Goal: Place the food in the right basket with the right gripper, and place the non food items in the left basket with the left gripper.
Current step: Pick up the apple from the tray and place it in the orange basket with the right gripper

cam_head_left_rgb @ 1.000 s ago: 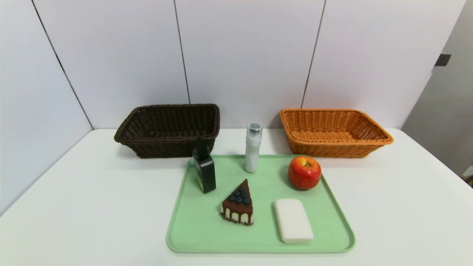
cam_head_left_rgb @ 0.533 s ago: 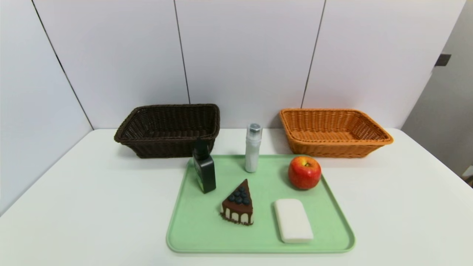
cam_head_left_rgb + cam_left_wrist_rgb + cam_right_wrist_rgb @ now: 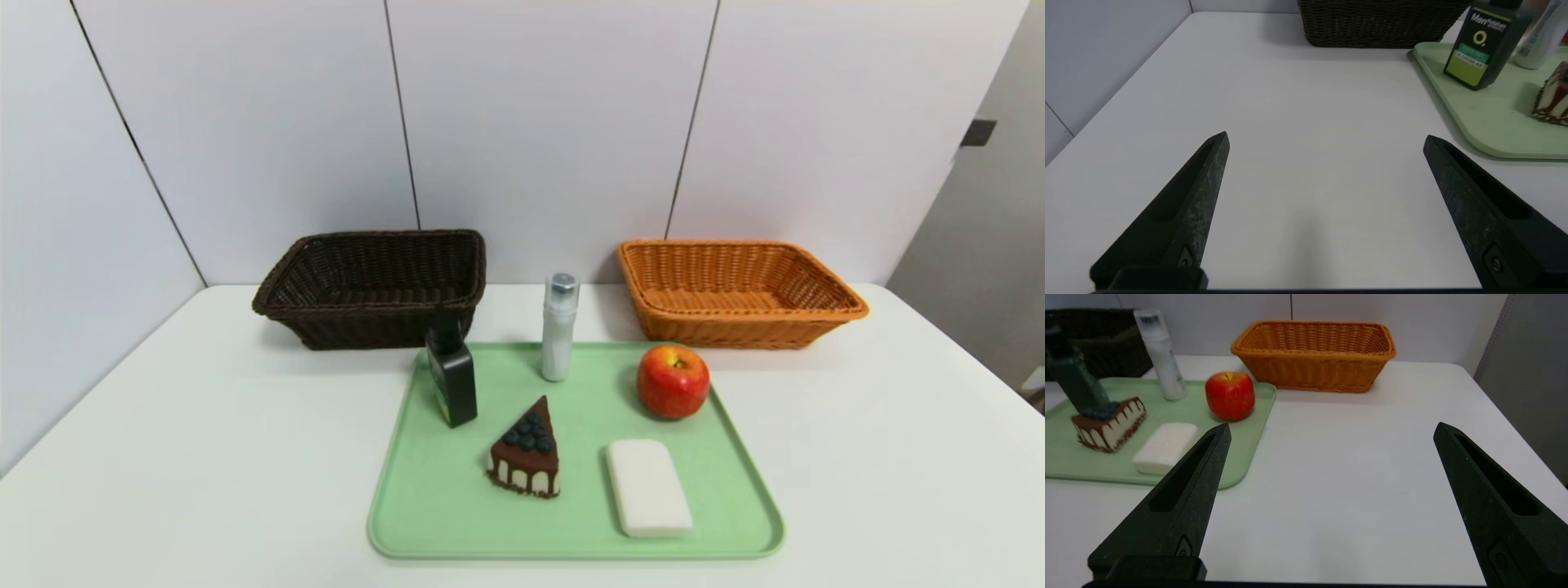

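In the left wrist view, the label of the dark rectangular plastic bottle with a black cap is shown, green and yellow at its lower part; in the head view only a sliver of it is seen. Neither end effector is shown in the head view. The left end effector is held over the left part of the white counter, its fingers spread and nothing gripped. The right end effector is likewise spread and unloaded, over the counter's right part.

The bottle is stood near the far left corner of the light green rectangular tray, before the dark brown woven basket. By the tray's far edge is placed a clear-capped whitish cylindrical bottle. The round red apple is set near the far right corner, before the orange-brown woven basket. A chocolate-topped cake wedge with dark berries is placed left of a white rounded block, nearer the near edge. All five items are seen beyond the end effectors, untouched.
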`<move>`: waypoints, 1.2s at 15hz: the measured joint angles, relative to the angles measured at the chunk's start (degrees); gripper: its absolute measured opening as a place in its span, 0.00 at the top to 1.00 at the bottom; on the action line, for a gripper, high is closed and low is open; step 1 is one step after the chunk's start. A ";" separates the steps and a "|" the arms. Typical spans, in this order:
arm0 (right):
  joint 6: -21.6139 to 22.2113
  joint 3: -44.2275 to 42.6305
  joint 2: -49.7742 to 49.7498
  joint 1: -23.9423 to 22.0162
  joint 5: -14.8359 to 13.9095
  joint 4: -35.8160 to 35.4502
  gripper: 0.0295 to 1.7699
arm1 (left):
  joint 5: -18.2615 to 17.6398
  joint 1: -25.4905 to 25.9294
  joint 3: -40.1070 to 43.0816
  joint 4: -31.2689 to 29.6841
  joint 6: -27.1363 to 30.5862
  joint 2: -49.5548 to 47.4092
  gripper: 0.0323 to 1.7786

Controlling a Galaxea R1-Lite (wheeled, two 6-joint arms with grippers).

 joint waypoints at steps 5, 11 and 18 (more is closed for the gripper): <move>5.33 -34.04 24.73 0.32 2.38 17.07 0.03 | -4.10 0.00 -24.20 18.82 -0.05 15.60 0.05; 11.22 -59.04 54.33 6.81 2.54 37.46 0.03 | -5.23 -1.10 -51.16 24.88 -4.77 45.03 0.05; 24.48 -69.40 81.15 24.62 -7.12 39.28 0.03 | 0.85 -13.49 -52.76 11.33 -15.32 64.55 0.05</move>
